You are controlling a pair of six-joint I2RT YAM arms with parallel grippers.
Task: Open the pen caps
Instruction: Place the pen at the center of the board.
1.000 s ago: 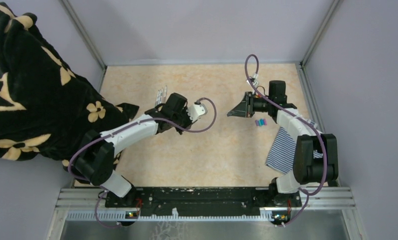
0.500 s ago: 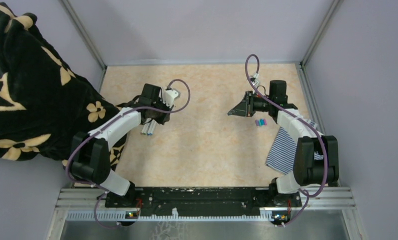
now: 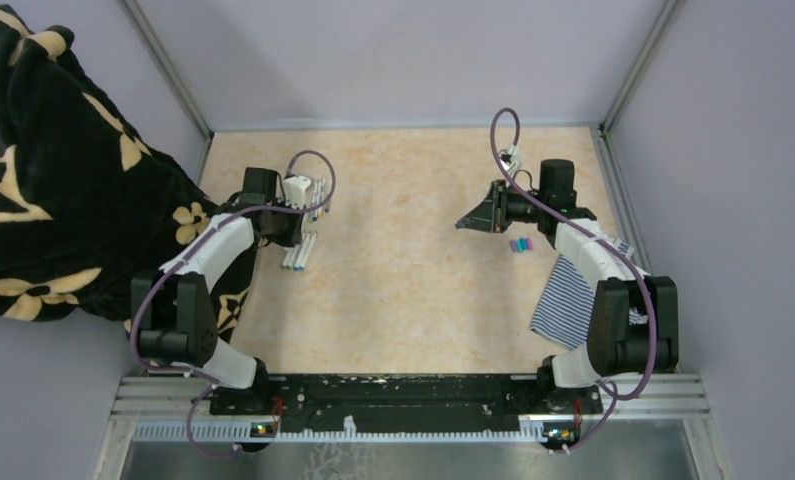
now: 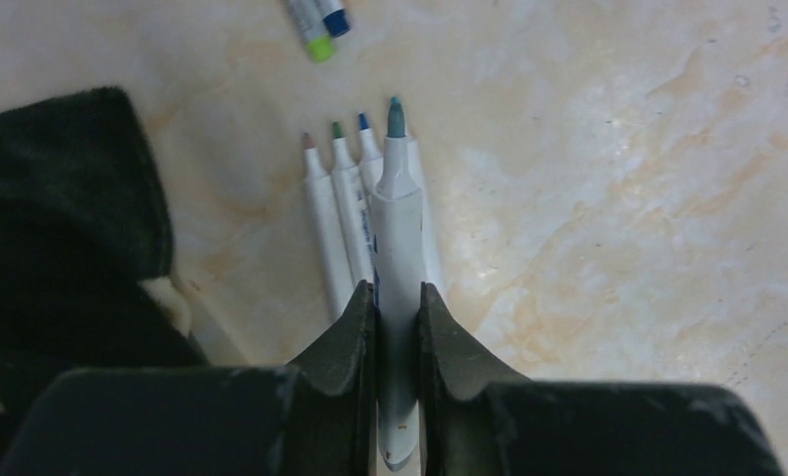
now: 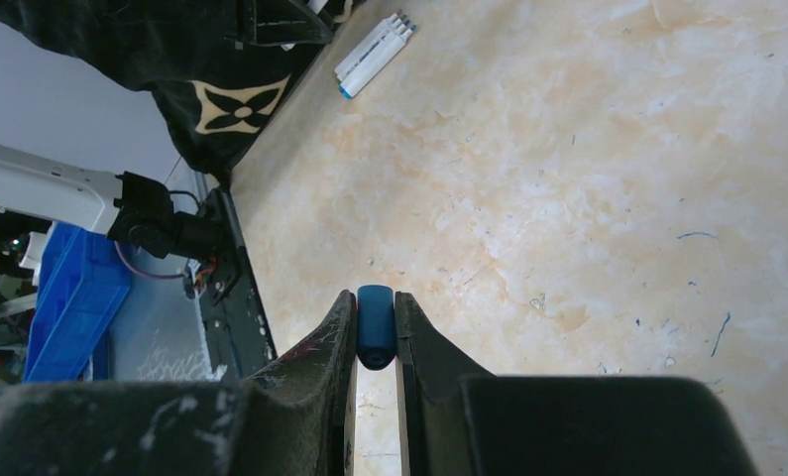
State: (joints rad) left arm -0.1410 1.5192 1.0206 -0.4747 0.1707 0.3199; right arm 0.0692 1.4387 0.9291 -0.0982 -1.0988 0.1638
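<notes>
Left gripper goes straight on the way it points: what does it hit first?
Likely the row of uncapped pens lying on the table; the teal-tipped pen clamped in the left gripper would touch first. Depth is unclear.

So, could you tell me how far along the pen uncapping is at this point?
Done: four uncapped pens lie side by side, and loose caps sit near the right arm. In hand: the left fingers hold a fifth pen, tip bare, while the right fingers pinch a blue cap. Left: two pens beyond them look capped.
</notes>
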